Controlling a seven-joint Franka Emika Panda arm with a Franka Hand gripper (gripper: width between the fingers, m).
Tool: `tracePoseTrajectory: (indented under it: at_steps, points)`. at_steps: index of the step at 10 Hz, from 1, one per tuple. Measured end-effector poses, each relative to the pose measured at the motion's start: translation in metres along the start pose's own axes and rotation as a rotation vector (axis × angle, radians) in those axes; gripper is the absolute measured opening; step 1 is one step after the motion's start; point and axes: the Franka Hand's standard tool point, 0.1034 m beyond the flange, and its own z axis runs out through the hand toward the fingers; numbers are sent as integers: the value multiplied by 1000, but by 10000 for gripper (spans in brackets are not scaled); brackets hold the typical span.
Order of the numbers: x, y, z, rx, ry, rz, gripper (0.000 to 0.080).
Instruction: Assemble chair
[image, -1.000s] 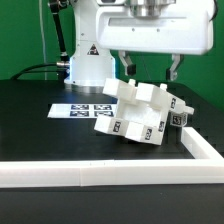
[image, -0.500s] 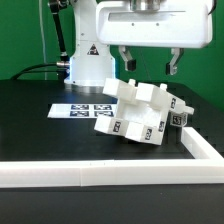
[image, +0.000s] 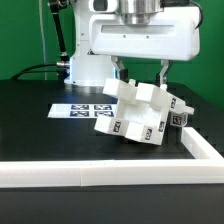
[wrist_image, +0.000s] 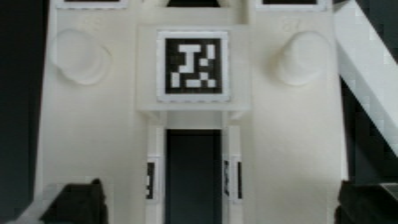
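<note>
table (image: 30, 125): black flat top, carries everything; green backdrop behind it.
arm (image: 90, 60): white Panda. Base stands at the back, to the exterior view's left of centre. Its wide white hand body hangs over the middle of the scene.
border rail (image: 100, 176): long white rail across the front of the table. It turns a corner at the exterior view's right and runs back along that side. Well apart from the chair.
chair (image: 135, 112): white blocky cluster of joined parts with black-and-white square tags on several faces. Sits tilted on the table near the middle, directly under the gripper, between the marker board and the rail's side run.
marker board (image: 75, 108): thin flat white sheet with printed tags, flat on the table at the exterior view's left of the chair. The chair hides its right end.
gripper (image: 141, 76): points straight down over the chair's top. Jaws spread wide, holding nothing, with the chair's upper block below the gap. Cannot tell if there is contact.
fingers (image: 120, 70): dark, one on each side, tips level with the chair's highest edge.
small tagged piece (image: 180, 114): white, just beside the chair on the exterior view's right. Cannot tell if it is joined.
wrist view: a white chair face fills the frame, with dark fingertips (wrist_image: 71, 205) at the two outer edges.
slot (wrist_image: 192, 170): dark narrow opening in that face, in line with the tag.
round pegs (wrist_image: 80, 55): two raised knobs, one on each side of the tag.
tag (wrist_image: 192, 65): black-and-white square, centred on the face, blurred.
</note>
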Motion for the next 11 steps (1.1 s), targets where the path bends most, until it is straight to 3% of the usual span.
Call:
tracePoseTrajectory:
  at_steps: [5,9,11]
  points:
    - [9,5,15,-17,7,-20,649]
    - [17,4,16,-9,32,-24,649]
    - [26,-1,15,8,68,-25,649]
